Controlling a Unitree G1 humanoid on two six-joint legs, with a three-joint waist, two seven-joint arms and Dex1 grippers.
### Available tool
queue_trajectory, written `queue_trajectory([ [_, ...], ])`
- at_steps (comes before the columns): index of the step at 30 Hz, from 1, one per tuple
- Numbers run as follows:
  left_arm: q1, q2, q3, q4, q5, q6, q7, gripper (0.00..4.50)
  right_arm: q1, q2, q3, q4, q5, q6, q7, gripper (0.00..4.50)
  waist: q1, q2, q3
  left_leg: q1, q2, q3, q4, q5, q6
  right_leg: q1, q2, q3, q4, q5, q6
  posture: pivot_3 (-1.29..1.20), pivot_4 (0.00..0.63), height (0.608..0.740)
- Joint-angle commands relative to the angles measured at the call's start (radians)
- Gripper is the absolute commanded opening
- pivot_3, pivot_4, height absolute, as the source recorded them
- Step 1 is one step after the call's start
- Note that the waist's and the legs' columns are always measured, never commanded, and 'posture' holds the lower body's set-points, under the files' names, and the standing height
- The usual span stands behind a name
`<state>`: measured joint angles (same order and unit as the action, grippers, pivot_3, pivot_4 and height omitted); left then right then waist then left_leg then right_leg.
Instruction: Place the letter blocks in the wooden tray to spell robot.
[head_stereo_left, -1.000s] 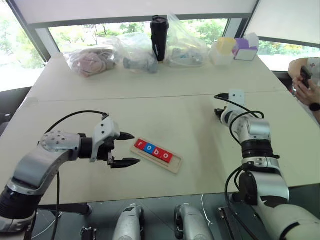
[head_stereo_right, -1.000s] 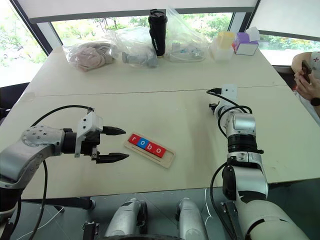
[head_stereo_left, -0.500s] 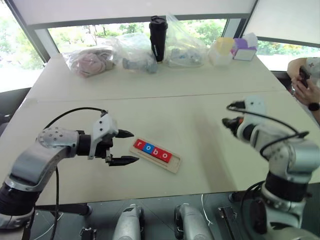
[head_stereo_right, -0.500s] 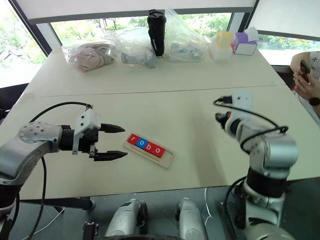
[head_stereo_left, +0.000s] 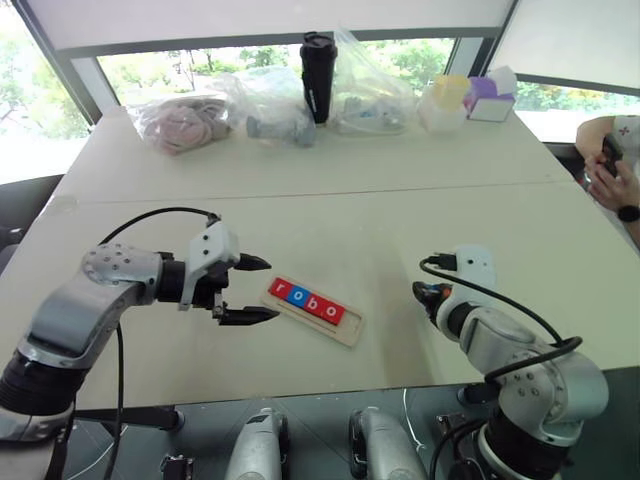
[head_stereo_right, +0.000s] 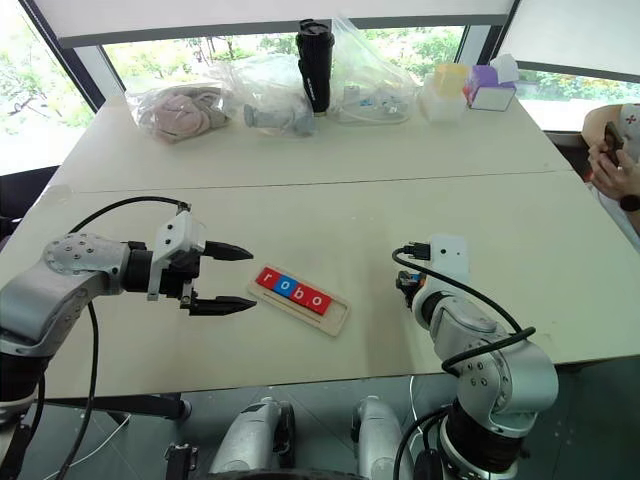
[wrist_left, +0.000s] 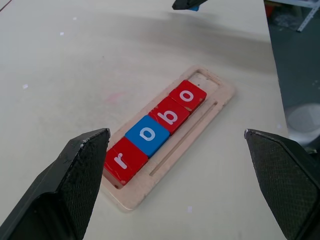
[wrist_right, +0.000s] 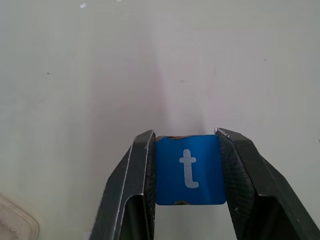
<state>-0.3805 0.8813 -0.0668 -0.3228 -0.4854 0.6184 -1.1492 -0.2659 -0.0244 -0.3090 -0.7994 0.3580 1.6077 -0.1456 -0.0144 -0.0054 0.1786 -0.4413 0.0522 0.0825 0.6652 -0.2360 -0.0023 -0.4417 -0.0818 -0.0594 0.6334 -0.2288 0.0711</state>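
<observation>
bright daylight from rear windows (head_stereo_left: 200, 65), soft shadows, sharp focus

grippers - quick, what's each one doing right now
Left gripper: open, empty, beside the wooden tray.
Right gripper: shut on the blue t block.

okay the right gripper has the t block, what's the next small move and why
Probably release the blue t block, pinched in the right gripper, onto the table just right of the wooden tray and its open slot after r, o, b, o. The open left gripper waits beside the tray's other end.
</observation>
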Motion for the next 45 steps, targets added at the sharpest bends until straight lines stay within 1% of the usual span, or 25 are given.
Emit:
queue_trajectory([
  [1, -0.008, -0.004, -0.002, -0.016, 0.006, -0.020, -0.002, 4.50, 0.003, 0.028, 0.021, -0.027, 0.017, 0.007, -0.032, 1.19, 0.000, 0.000, 0.000, 0.000, 0.000, 0.000, 0.000, 0.000, 0.000, 0.000, 0.000, 0.000, 0.000, 0.000, 0.000, 0.00, 0.150, 0.740],
  [3, -0.005, -0.005, -0.001, -0.019, 0.007, -0.020, -0.001, 4.50, 0.002, 0.043, 0.031, -0.025, 0.026, 0.007, -0.040, 1.19, 0.000, 0.000, 0.000, 0.000, 0.000, 0.000, 0.000, 0.000, 0.000, 0.000, 0.000, 0.000, 0.000, 0.000, 0.000, 0.00, 0.150, 0.740],
  [5, -0.003, -0.006, 0.000, -0.019, 0.007, -0.019, 0.001, 4.50, 0.002, 0.049, 0.031, -0.022, 0.032, 0.007, -0.048, 2.23, 0.000, 0.000, 0.000, 0.000, 0.000, 0.000, 0.000, 0.000, 0.000, 0.000, 0.000, 0.000, 0.000, 0.000, 0.000, 0.00, 0.150, 0.740],
  [9, 0.007, -0.005, 0.005, -0.025, 0.009, -0.019, 0.003, 4.50, -0.001, 0.042, 0.021, -0.019, 0.047, 0.007, -0.052, 4.09, 0.000, 0.000, 0.000, 0.000, 0.000, -0.001, 0.000, 0.000, 0.000, 0.000, 0.000, 0.000, 0.000, 0.000, 0.000, 0.00, 0.150, 0.740],
  [10, 0.009, -0.005, 0.005, -0.026, 0.009, -0.018, 0.003, 4.50, -0.006, 0.021, 0.024, -0.017, 0.055, 0.007, -0.042, 4.49, 0.000, 0.000, 0.000, 0.000, 0.000, -0.001, 0.000, 0.000, 0.000, 0.000, 0.000, 0.000, 0.000, 0.000, 0.000, 0.00, 0.150, 0.740],
  [12, 0.012, -0.006, 0.005, -0.025, 0.012, -0.020, 0.003, 4.50, -0.036, -0.045, 0.023, -0.018, 0.079, 0.007, -0.003, 4.49, 0.000, 0.000, 0.000, 0.000, 0.000, -0.001, 0.000, 0.000, 0.000, 0.000, 0.000, 0.000, 0.000, 0.000, 0.000, 0.00, 0.150, 0.740],
  [13, 0.012, -0.007, 0.005, -0.024, 0.014, -0.021, 0.003, 4.50, -0.056, -0.098, 0.028, -0.018, 0.090, 0.007, 0.025, 4.49, 0.000, 0.000, 0.000, 0.000, 0.000, -0.001, 0.000, 0.000, 0.000, 0.000, 0.000, 0.000, 0.000, 0.000, 0.000, 0.00, 0.150, 0.740],
  [14, 0.013, -0.008, 0.005, -0.023, 0.015, -0.021, 0.002, 4.50, -0.090, -0.177, 0.031, -0.015, 0.100, 0.007, 0.073, 4.49, -0.001, 0.000, 0.000, 0.000, 0.000, 0.000, 0.000, 0.000, 0.000, 0.000, 0.000, 0.000, 0.000, 0.000, 0.000, 0.00, 0.150, 0.740],
  [15, 0.012, -0.008, 0.005, -0.021, 0.016, -0.022, 0.002, 4.50, -0.127, -0.263, 0.024, -0.004, 0.121, -0.018, 0.145, 4.49, 0.000, 0.000, 0.000, 0.000, 0.000, 0.000, 0.000, 0.000, 0.000, 0.000, 0.000, 0.000, 0.000, 0.000, 0.000, 0.00, 0.150, 0.740],
  [17, 0.011, -0.011, 0.000, -0.014, 0.020, -0.027, -0.001, 4.50, -0.180, -0.377, -0.055, 0.043, 0.195, -0.106, 0.310, 4.49, 0.001, 0.000, 0.000, 0.000, -0.001, 0.000, 0.000, 0.000, 0.000, 0.000, -0.001, 0.001, -0.001, 0.000, 0.000, 0.00, 0.150, 0.740],
  [18, 0.009, -0.013, -0.002, -0.009, 0.021, -0.029, -0.003, 4.50, -0.161, -0.443, -0.072, 0.047, 0.241, -0.175, 0.420, 4.49, 0.003, 0.000, 0.000, 0.000, -0.001, -0.001, 0.000, 0.000, 0.000, 0.001, -0.001, 0.000, -0.001, 0.000, 0.000, 0.00, 0.150, 0.740],
  [19, 0.008, -0.014, -0.003, -0.007, 0.022, -0.031, -0.005, 4.50, -0.140, -0.487, -0.079, 0.050, 0.269, -0.224, 0.495, 4.49, 0.004, 0.000, 0.000, 0.000, 0.000, -0.001, 0.000, 0.000, 0.000, 0.001, 0.000, 0.000, -0.002, 0.000, 0.000, 0.00, 0.150, 0.740],
  [21, 0.005, -0.017, -0.006, -0.001, 0.026, -0.034, -0.007, 4.50, -0.063, -0.573, -0.075, 0.034, 0.313, -0.331, 0.645, 4.49, 0.007, -0.001, 0.000, 0.000, 0.000, -0.002, -0.003, 0.000, 0.000, 0.002, 0.001, -0.002, -0.003, -0.001, 0.001, 0.00, 0.150, 0.740],
  [22, 0.001, -0.018, -0.008, 0.003, 0.027, -0.037, -0.010, 4.50, 0.021, -0.621, -0.076, 0.037, 0.313, -0.407, 0.737, 4.49, 0.007, -0.001, 0.000, 0.000, 0.000, -0.002, -0.003, 0.000, 0.000, 0.002, 0.001, -0.002, -0.003, -0.002, 0.002, 0.00, 0.150, 0.740],
  [24, -0.006, -0.019, -0.011, 0.008, 0.029, -0.039, -0.014, 4.50, 0.127, -0.680, -0.076, 0.053, 0.309, -0.516, 0.844, 4.49, 0.010, -0.001, 0.000, -0.001, -0.001, -0.001, -0.004, -0.001, 0.001, 0.002, 0.000, -0.002, -0.003, -0.001, 0.007, 0.00, 0.150, 0.740],
  [26, -0.018, -0.010, -0.008, 0.013, 0.023, -0.037, -0.030, 4.50, 0.309, -0.790, 0.036, 0.100, 0.162, -0.742, 0.962, 4.49, 0.010, -0.001, 0.000, -0.001, -0.001, -0.001, -0.003, -0.001, 0.001, 0.002, 0.000, -0.002, -0.003, -0.001, 0.007, 0.00, 0.150, 0.740],
  [27, -0.023, -0.004, -0.006, 0.015, 0.019, -0.036, -0.038, 4.50, 0.365, -0.825, 0.083, 0.138, 0.101, -0.841, 1.002, 4.49, 0.009, -0.002, 0.000, -0.001, -0.001, 0.000, -0.002, -0.001, 0.001, 0.002, 0.000, -0.001, -0.003, -0.001, 0.007, 0.00, 0.150, 0.740],
  [29, -0.027, 0.004, -0.004, 0.016, 0.016, -0.036, -0.050, 4.50, 0.398, -0.838, 0.116, 0.206, 0.061, -0.955, 1.031, 4.49, 0.002, -0.005, -0.001, 0.001, -0.002, 0.000, -0.001, -0.001, 0.001, 0.005, 0.000, -0.001, -0.004, -0.003, 0.004, 0.00, 0.150, 0.740],
  [32, -0.029, 0.013, 0.001, 0.017, 0.017, -0.036, -0.059, 4.50, 0.371, -0.812, 0.134, 0.309, 0.044, -1.052, 1.045, 4.49, -0.002, -0.005, 0.000, 0.004, -0.001, -0.001, 0.002, -0.001, 0.001, 0.005, 0.000, 0.002, -0.003, -0.002, 0.003, 0.00, 0.150, 0.740],
  [35, -0.023, 0.026, 0.010, 0.001, 0.005, -0.026, -0.067, 4.50, 0.329, -0.798, 0.177, 0.394, 0.006, -1.131, 1.058, 4.49, 0.002, -0.006, 0.000, 0.012, -0.001, -0.001, 0.002, -0.001, 0.001, 0.011, 0.000, 0.002, -0.004, -0.002, 0.003, 0.00, 0.150, 0.740],
  [37, -0.019, 0.025, 0.016, -0.008, -0.009, -0.025, -0.069, 4.50, 0.297, -0.783, 0.203, 0.441, -0.011, -1.162, 1.056, 4.49, 0.003, -0.006, 0.000, 0.015, -0.001, -0.002, 0.001, -0.001, 0.000, 0.014, 0.000, 0.002, -0.004, -0.002, 0.002, 0.00, 0.150, 0.740],
  [42, -0.013, 0.028, -0.006, -0.008, 0.027, -0.056, -0.070, 4.50, 0.239, -0.758, 0.245, 0.522, -0.040, -1.210, 1.055, 4.49, 0.006, -0.006, 0.000, 0.013, -0.001, -0.001, -0.001, -0.001, 0.001, 0.012, -0.001, 0.002, -0.004, -0.001, 0.000, 0.00, 0.150, 0.740],
  [45, -0.010, 0.027, -0.002, -0.011, 0.026, -0.057, -0.066, 4.50, 0.220, -0.747, 0.262, 0.537, -0.044, -1.213, 1.052, 4.49, 0.006, -0.006, 0.000, 0.012, -0.001, -0.001, -0.001, -0.001, 0.001, 0.012, -0.001, 0.002, -0.004, -0.001, 0.000, 0.00, 0.150, 0.740],
])
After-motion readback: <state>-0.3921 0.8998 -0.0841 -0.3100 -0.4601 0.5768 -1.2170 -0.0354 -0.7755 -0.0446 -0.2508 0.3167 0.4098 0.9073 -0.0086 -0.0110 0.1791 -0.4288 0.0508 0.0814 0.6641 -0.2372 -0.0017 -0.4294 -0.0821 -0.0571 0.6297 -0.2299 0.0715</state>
